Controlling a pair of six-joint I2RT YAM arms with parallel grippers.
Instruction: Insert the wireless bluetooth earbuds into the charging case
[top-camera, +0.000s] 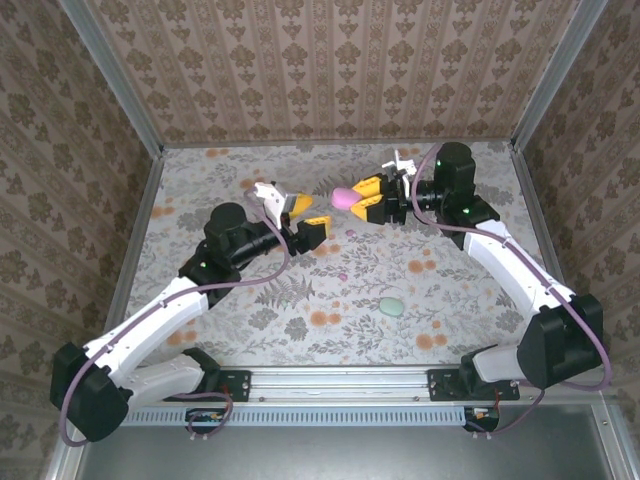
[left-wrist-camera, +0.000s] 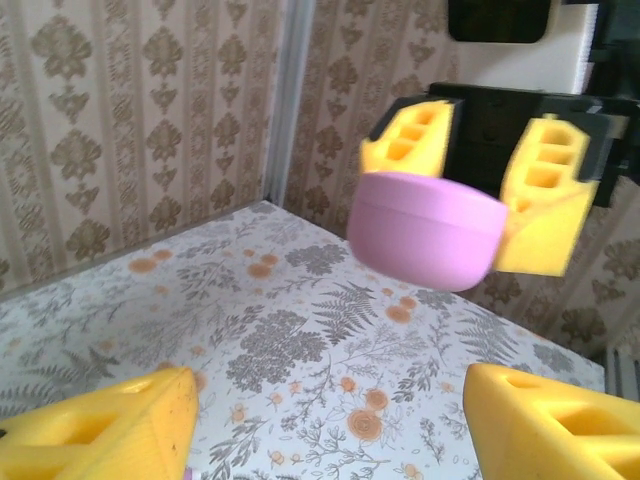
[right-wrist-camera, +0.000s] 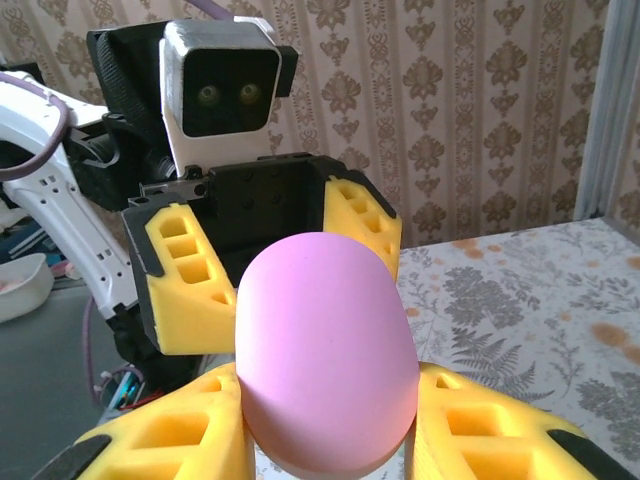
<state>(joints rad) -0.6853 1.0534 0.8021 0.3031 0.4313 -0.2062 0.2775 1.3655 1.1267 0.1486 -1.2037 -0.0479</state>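
Observation:
My right gripper (top-camera: 362, 201) is shut on a pink pebble-shaped charging case (top-camera: 343, 198), held closed above the table's far middle. In the right wrist view the case (right-wrist-camera: 325, 350) sits between my yellow fingers (right-wrist-camera: 490, 440). My left gripper (top-camera: 306, 213) faces it from the left, open and holding nothing, a short gap away. From the left wrist the case (left-wrist-camera: 428, 230) hangs ahead between the right arm's fingers (left-wrist-camera: 545, 200). On the floral table lie a tiny pale earbud (top-camera: 352, 236) and a pinkish-purple earbud (top-camera: 343, 275), both below the grippers.
A mint-green pebble case (top-camera: 392, 304) lies on the table at the near right of centre. Wallpapered walls with metal corner posts (top-camera: 150, 130) close in the table on three sides. The arm bases sit on the rail (top-camera: 340, 382) at the near edge.

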